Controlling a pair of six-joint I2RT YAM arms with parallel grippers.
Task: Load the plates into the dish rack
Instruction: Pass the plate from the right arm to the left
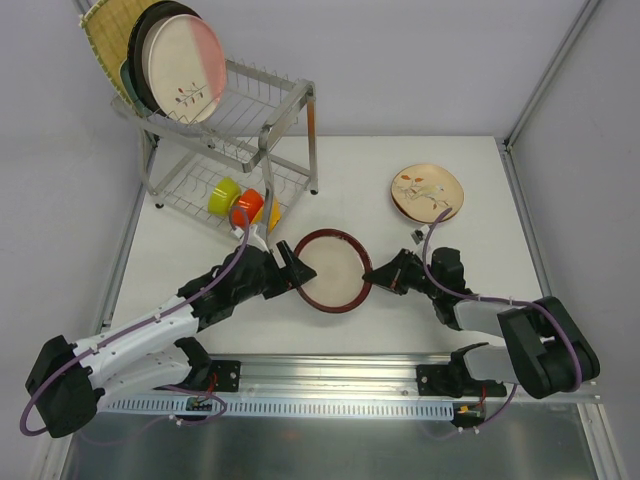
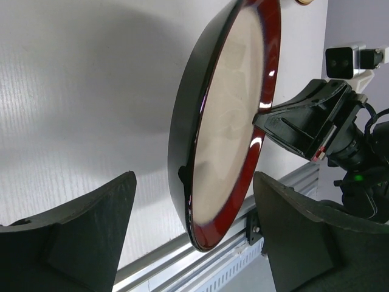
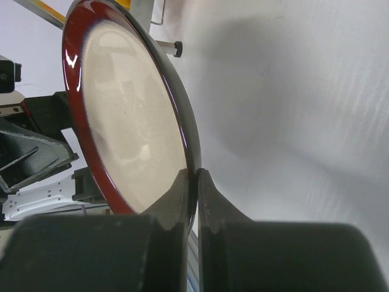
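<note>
A round cream plate with a dark red rim (image 1: pixel 333 270) is at the middle of the table, with its shadow on the surface behind it. My right gripper (image 1: pixel 375 275) is shut on its right edge, fingers pinching the rim (image 3: pixel 196 173). My left gripper (image 1: pixel 292 262) is open with the plate's left edge (image 2: pixel 225 121) between its fingers (image 2: pixel 97 231), touching neither. The dish rack (image 1: pixel 290 95) stands at the back left. Its top tier holds a square yellow woven plate (image 1: pixel 100 40), a dark-rimmed plate (image 1: pixel 150 30) and a cream floral plate (image 1: pixel 185 65). Another floral plate (image 1: pixel 427 192) lies at the back right.
The rack's lower tier holds a green bowl (image 1: pixel 223 195), an orange bowl (image 1: pixel 248 207) and a yellow bowl (image 1: pixel 273 213), just behind my left arm. A metal rail (image 1: pixel 330 385) runs along the table's near edge, by the arm bases.
</note>
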